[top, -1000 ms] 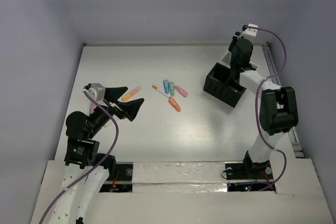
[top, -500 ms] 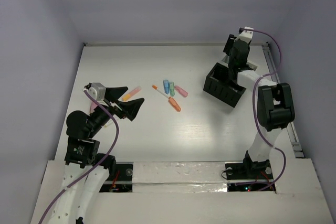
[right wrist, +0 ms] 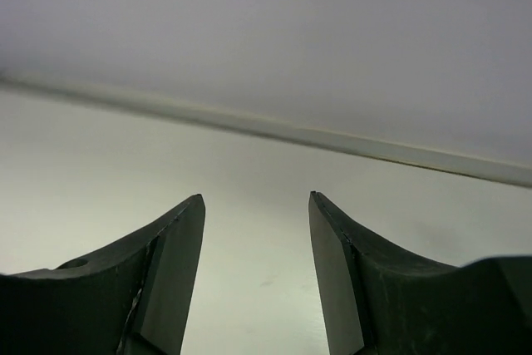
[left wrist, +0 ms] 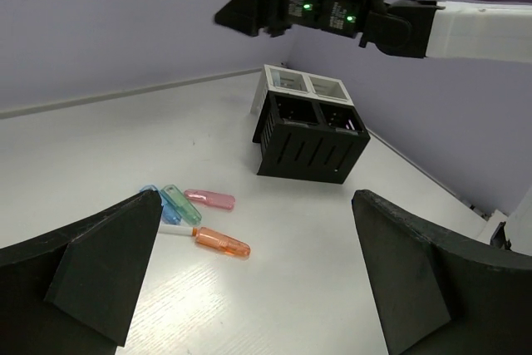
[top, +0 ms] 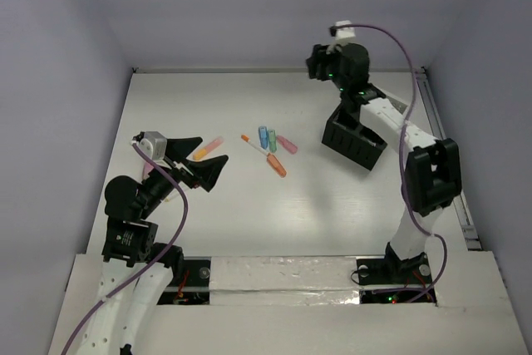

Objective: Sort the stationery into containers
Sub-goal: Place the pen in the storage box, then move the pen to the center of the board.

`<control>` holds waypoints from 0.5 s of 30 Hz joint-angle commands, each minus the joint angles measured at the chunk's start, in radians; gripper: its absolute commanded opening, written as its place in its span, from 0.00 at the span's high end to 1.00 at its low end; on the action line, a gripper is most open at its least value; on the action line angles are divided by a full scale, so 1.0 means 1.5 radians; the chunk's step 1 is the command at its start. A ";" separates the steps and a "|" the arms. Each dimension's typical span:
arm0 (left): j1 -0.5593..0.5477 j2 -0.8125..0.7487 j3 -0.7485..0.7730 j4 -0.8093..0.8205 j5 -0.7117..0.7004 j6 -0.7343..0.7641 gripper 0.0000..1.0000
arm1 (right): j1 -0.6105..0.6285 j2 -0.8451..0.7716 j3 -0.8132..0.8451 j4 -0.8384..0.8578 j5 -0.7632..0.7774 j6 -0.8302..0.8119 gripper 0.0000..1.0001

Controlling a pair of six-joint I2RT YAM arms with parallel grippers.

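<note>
Stationery (top: 272,140): loose mid-table, just right of our left gripper (top: 214,150), spread wide, empty. Our right gripper (right wrist: 257,197), parted and empty, is farther off, by the containers (top: 353,140).

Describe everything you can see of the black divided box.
The black box looks like matte plastic, open-topped and split into compartments, with vertically slotted side walls. It stands upright on the white table, toward the right side, angled to the table edges. A white two-cell tray sits against its far side. Nothing else touches it; its contents are hidden in shadow.
</note>
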 commanded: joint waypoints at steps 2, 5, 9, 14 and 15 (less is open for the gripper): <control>-0.002 -0.009 0.023 0.033 0.000 0.004 0.01 | 0.115 0.073 0.098 -0.191 -0.155 -0.044 0.41; 0.005 -0.010 0.025 0.036 -0.002 0.001 0.01 | 0.158 0.110 0.121 -0.203 -0.185 -0.003 0.41; 0.005 -0.013 0.025 0.034 -0.004 0.002 0.01 | 0.208 0.153 0.148 -0.193 -0.237 0.049 0.41; 0.005 -0.017 0.025 0.034 -0.004 0.001 0.01 | 0.278 0.239 0.211 -0.192 -0.246 0.134 0.31; 0.005 -0.018 0.025 0.034 -0.004 0.001 0.01 | 0.286 0.255 0.218 -0.182 -0.242 0.147 0.29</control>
